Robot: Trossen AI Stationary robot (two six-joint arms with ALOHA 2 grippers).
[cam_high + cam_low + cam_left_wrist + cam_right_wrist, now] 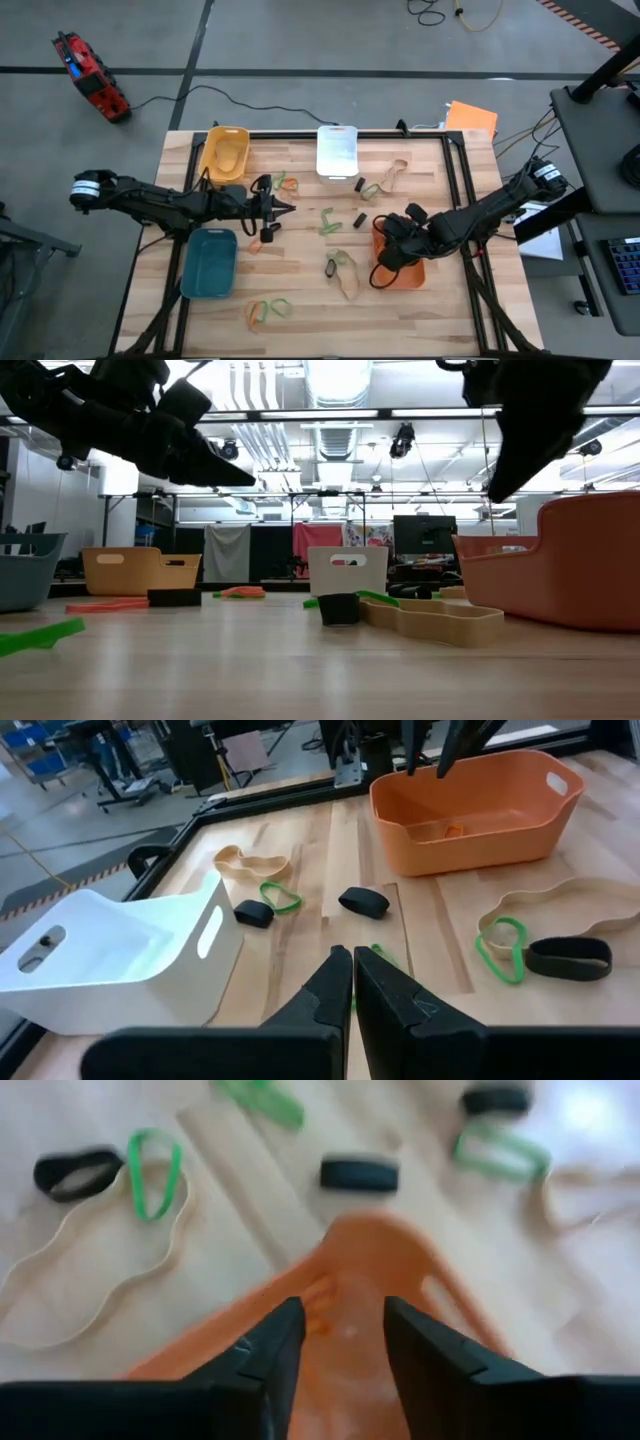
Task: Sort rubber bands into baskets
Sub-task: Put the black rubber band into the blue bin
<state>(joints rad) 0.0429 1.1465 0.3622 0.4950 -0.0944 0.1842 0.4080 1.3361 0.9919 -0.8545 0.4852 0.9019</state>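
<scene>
The rubber bands (341, 272) scattered over the table (300, 300) look light, thin and floppy to me; they should sag and fold when lifted, and probably cling a little to the wood. I judge the best hold is a pinch on a single strand where a loop bulges up or lies clear of its neighbours, not across a whole flat loop. The wide tan band (560, 905) near the middle lies tangled with a green band (502, 948) and a black band (568, 956), so pulling one may drag the others.

My right hand (392, 243) hangs over the orange basket (402, 268), fingers spread apart with nothing between them, pointing down into the tray; a small orange band (455, 830) lies on the basket's floor. That arm reaches in from the table's right edge, bent low.

My left hand (281, 208) has its fingers pressed together, empty, and hovers above the table between the yellow basket (224, 152) and the teal basket (209, 263), pointing toward the middle. The white basket (337, 152) sits at the far edge.
</scene>
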